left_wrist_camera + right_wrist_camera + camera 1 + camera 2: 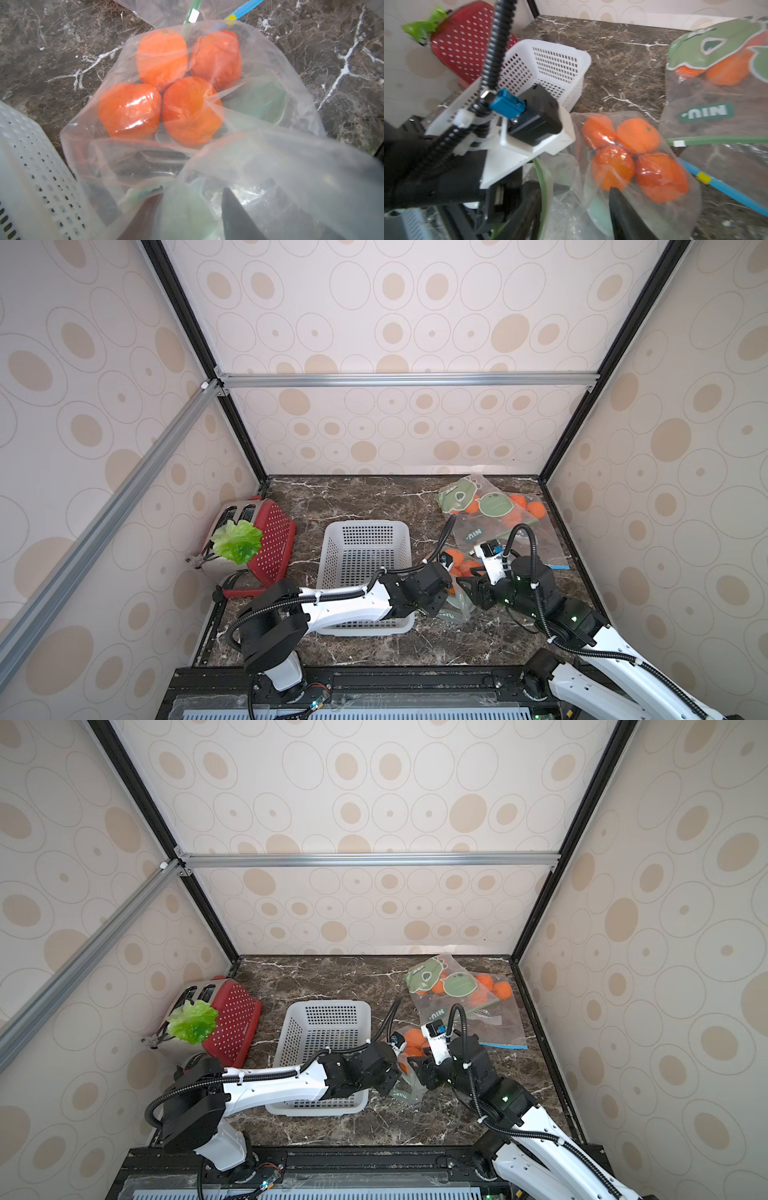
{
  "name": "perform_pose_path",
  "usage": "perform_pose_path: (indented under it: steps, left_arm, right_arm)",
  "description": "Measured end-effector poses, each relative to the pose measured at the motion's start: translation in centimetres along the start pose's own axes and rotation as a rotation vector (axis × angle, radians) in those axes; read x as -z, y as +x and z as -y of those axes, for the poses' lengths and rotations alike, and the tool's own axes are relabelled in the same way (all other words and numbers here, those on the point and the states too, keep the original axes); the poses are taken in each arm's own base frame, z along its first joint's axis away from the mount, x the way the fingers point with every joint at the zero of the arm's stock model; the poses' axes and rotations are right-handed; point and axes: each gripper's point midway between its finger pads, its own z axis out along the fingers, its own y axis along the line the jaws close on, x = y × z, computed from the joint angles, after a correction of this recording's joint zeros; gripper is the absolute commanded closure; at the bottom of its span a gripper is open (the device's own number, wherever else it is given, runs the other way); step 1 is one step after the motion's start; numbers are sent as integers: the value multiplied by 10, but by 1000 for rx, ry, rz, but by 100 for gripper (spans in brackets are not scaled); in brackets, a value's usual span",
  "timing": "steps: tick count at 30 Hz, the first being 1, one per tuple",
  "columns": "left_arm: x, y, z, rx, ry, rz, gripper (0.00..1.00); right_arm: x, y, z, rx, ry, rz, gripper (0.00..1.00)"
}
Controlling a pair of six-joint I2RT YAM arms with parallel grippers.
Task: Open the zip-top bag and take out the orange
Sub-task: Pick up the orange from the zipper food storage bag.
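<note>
The zip-top bag (261, 54) sits on the marble table (374, 497) right of centre in both top views, between the two wrists, with four oranges (129, 110) bunched inside it, touching one another. Its slack film folds over the lower part of the left wrist view. The left gripper (192, 192) shows there with its jaws partly apart and crumpled film between them; whether they pinch it I cannot tell. The right gripper (571, 187) has its jaws about half open, one finger (623, 207) lying against the film just below the oranges, nothing clamped.

The left arm's camera housing (537, 116) blocks the left-centre of the right wrist view. The white basket (361, 524) stands just left of the bag, the left arm crossing its near corner. A second printed bag (498, 531) of oranges lies toward the upper right corner, its blue strip (726, 189) close beside the first bag. At the left wall stands a red dotted toaster with lettuce (237, 541) on it.
</note>
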Motion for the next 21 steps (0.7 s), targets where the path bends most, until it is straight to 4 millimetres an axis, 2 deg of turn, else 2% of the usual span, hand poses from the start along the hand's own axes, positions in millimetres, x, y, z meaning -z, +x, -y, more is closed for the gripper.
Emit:
perform_pose_path:
  steps: [3, 6, 11, 14, 18, 21]
  left_arm:
    - [-4, 0, 0, 1, -5, 4, 51]
    - [-10, 1, -3, 4, -19, 5, 47]
    - [-18, -7, -7, 31, 1, 16, 43]
    - [-30, -9, -11, 29, -4, 2, 41]
    - [-46, -8, -16, 20, -9, -25, 36]
    - [-49, -15, -21, 12, -15, -18, 31]
  right_arm:
    - [-6, -7, 20, -42, 100, -28, 51]
    - [-22, -8, 46, -136, 176, -86, 54]
    - [-50, 16, 91, -345, 254, -208, 57]
    - [-63, 21, 96, -400, 240, -229, 56]
    - [-80, 27, 97, -448, 212, -255, 49]
    - [-89, 32, 104, -488, 213, -268, 45]
